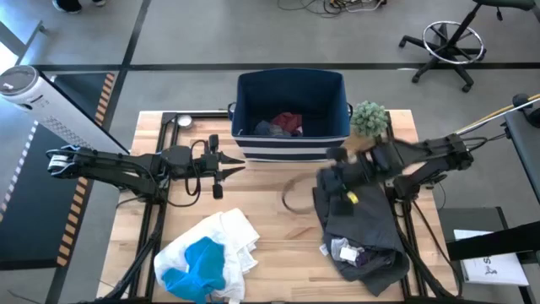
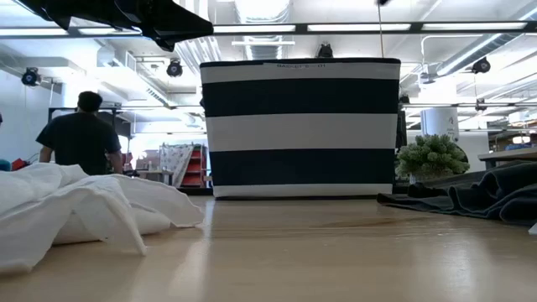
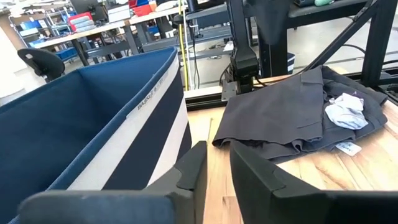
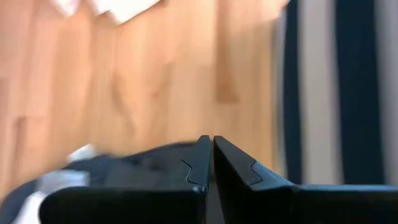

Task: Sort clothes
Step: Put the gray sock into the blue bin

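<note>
Clothes: the white garment (image 1: 221,241), with a teal-blue piece (image 1: 202,263) on it, lies cut off at the desk's (image 1: 278,232) near edge. Left fingers (image 1: 226,169), barely parted, hover empty beside the bin (image 1: 291,101). Right fingers (image 1: 333,154), clenched, hover over the dark grey garment (image 1: 363,224).

Two dark jointed arms, black cables

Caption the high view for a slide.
Both grippers, left and right, hover before the striped bin; white and grey garments lie unsorted.
</note>
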Motion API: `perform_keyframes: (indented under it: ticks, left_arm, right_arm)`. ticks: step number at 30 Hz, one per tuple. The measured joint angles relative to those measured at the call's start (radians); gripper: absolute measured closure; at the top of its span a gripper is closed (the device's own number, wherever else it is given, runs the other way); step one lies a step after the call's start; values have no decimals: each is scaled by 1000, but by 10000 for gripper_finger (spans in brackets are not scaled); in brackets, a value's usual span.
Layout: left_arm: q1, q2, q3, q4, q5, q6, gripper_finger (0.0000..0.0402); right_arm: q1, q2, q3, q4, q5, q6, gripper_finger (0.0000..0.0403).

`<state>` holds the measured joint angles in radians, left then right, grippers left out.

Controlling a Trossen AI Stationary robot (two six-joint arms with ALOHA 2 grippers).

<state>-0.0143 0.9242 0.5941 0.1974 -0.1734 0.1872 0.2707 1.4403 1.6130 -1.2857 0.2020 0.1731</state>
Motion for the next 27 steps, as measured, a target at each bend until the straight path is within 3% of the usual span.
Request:
perform_keyframes:
  ticks: [7,11,19,27]
  left_arm:
    - [-2,0,0,-4,0,-2,375]
    - [-2,0,0,-4,0,-2,378]
    - [-2,0,0,-11,0,-22,370]
    - [-2,0,0,-36,0,-39,363]
  right_arm:
    - [203,-34,-163,19,-40,301,342]
    - [259,-26,-241,93,-123,390,294]
    - [265,-19,-407,273,-282,413,212]
    - [233,-19,-541,396,-346,406,188]
